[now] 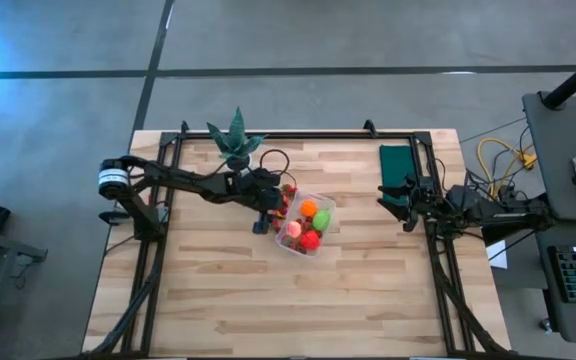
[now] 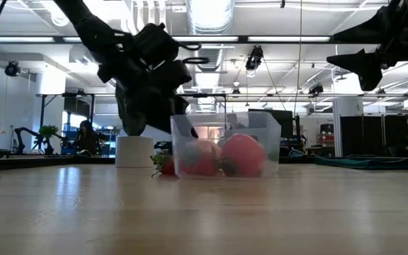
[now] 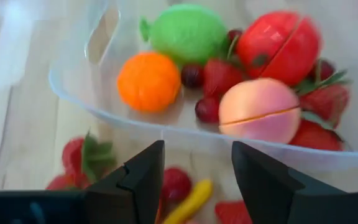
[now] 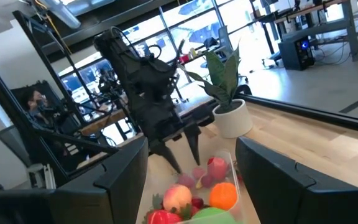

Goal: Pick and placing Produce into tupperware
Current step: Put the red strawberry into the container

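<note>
Tupperware (image 3: 73,93) holds 1 orange (image 3: 148,81); left jaws (image 3: 194,180) open, empty.

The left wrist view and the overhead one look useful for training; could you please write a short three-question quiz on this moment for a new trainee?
1. True or false: the tupperware already holds an orange piece and a green piece.
2. Which gripper is beside the tupperware? A) left gripper B) right gripper
3. Fill in: produce not yet in the tupperware includes a small ______ piece lying on the table by the left gripper's fingers.

Key: 1 true; 2 A; 3 yellow.
</note>
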Robot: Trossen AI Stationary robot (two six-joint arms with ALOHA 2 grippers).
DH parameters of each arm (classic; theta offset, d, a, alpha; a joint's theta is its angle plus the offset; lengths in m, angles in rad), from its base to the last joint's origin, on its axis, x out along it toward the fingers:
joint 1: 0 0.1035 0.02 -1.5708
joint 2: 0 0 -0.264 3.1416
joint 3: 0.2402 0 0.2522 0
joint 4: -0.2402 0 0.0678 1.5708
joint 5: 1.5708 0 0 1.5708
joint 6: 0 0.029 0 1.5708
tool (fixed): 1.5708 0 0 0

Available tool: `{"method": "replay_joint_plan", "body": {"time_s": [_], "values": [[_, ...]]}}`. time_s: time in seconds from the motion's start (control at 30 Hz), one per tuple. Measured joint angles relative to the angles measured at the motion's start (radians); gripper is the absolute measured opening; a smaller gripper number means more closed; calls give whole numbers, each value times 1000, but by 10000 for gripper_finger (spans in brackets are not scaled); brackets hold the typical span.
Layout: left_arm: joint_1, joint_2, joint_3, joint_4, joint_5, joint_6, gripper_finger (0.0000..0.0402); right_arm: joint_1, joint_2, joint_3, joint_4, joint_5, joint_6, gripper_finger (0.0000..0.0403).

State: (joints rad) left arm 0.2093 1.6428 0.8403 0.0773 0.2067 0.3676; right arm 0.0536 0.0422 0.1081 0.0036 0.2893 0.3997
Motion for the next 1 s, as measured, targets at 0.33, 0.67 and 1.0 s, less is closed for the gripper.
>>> {"method": "replay_joint_plan", "body": {"time_s": [0.33,0.67,1.0], "values": [[-116,4,31,24,-1,-73,173,0,1,0,0,0,0,235],[-91,-89,15,-21,-95,-26,173,0,1,0,0,0,0,235],[-87,-20,3,-93,-176,-19,173,0,0,0,0,0,0,235]]}}
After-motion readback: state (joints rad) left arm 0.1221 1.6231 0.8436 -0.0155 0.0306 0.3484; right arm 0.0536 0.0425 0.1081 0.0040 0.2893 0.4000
